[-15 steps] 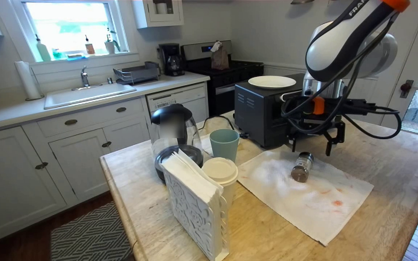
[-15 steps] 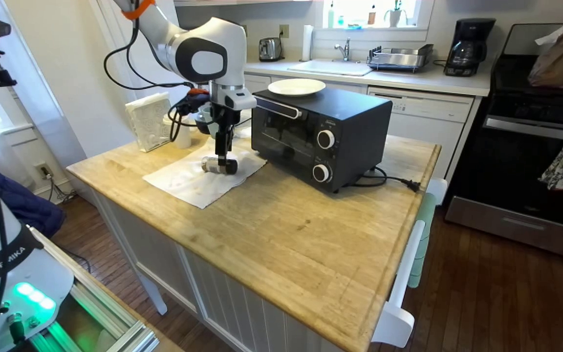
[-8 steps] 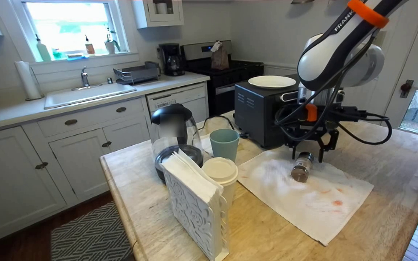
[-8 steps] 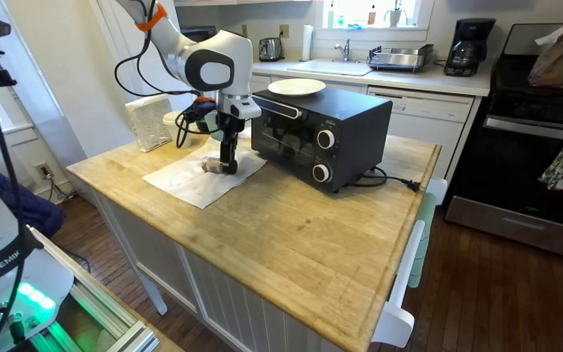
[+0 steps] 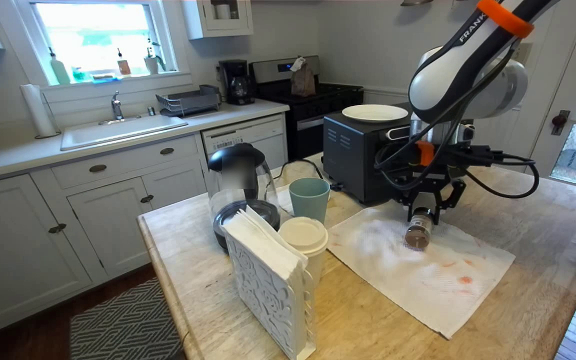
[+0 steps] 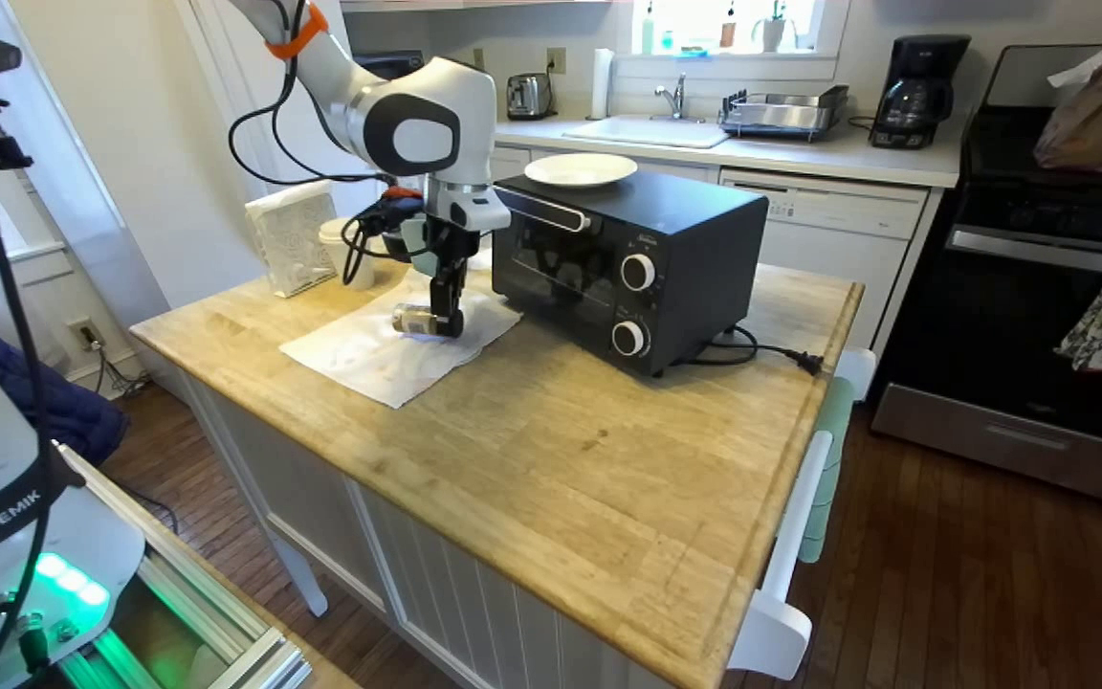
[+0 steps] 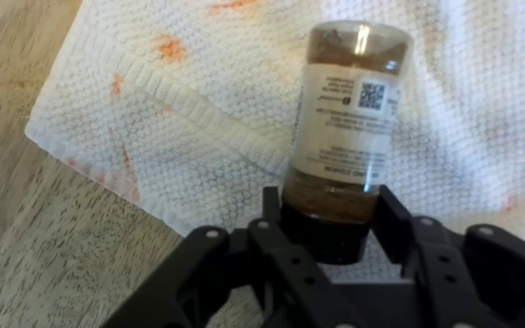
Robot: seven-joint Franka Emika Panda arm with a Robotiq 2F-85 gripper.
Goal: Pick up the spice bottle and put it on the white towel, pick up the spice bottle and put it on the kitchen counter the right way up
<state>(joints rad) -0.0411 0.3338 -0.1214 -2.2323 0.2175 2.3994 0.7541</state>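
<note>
The spice bottle, a clear jar with brown contents, a pale label and a black cap, lies on its side on the white towel. In the wrist view its base points away from me, and its cap end sits between my fingers. My gripper is shut on it around the cap and shoulder; in an exterior view both fingertips flank the cap end of the bottle. From another side, the cap shows past the gripper's fingers. Under the towel spreads the wooden kitchen counter.
Close behind the gripper stands a black toaster oven topped by a white plate. A teal mug, a lidded white cup, a napkin holder and a glass kettle line the towel's other side.
My gripper has come down over the bottle's cap end, and its jaws have gone from wide apart to closed on it. The bottle has shifted and turned slightly.
</note>
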